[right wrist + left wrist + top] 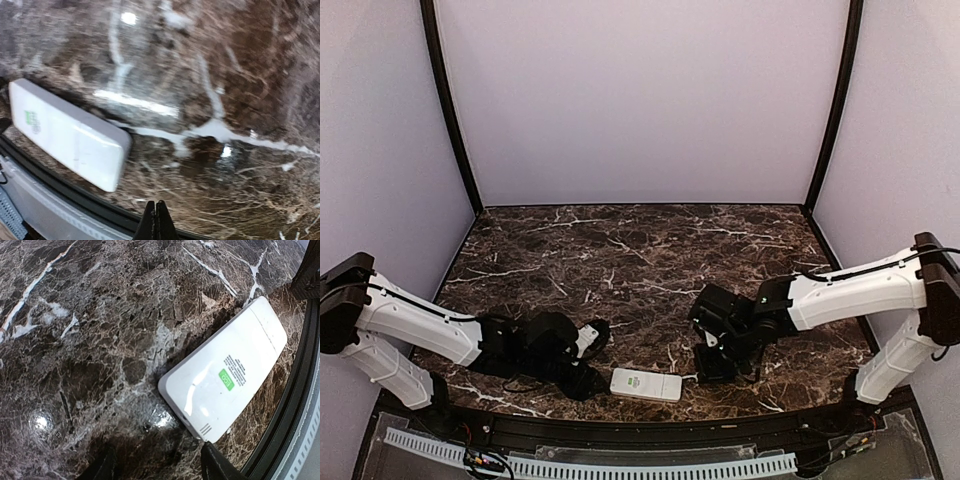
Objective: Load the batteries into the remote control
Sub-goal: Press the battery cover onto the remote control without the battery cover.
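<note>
1. Seeing the remote control (646, 385) lying label side up along the near edge of the worktop (620, 260), about midway between the near corners.
2. Finding its back looking closed, with only a seam showing across one end; not making out any batteries on the marble.
3. Holding the left jaws spread just beside the end toward the near-left corner, gripping nothing.
4. Holding the right jaws pressed together and empty, near the opposite end.
5. Judging the loading either finished or not begun; failing to tell which, the compartment being hidden.
</note>
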Action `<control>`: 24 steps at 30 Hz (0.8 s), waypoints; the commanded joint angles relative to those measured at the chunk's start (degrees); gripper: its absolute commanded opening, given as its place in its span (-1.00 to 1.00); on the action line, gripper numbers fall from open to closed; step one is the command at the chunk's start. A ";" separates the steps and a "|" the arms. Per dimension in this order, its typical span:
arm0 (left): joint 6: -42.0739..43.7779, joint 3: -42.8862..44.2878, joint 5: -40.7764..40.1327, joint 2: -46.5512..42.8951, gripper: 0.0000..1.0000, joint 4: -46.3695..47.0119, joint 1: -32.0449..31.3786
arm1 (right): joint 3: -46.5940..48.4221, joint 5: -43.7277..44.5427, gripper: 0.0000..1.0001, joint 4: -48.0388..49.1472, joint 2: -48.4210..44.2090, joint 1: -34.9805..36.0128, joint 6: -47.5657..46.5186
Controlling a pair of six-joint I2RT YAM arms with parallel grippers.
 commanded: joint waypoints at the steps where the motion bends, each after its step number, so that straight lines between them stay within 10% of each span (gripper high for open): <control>1: 0.88 -0.60 -2.53 -0.58 0.12 -3.37 -0.09 | -2.39 3.43 -1.00 -6.49 1.07 0.53 3.40; 24: 1.53 0.34 -2.59 1.76 0.12 -4.25 0.00 | 0.87 4.14 -1.00 -6.31 7.46 1.80 2.43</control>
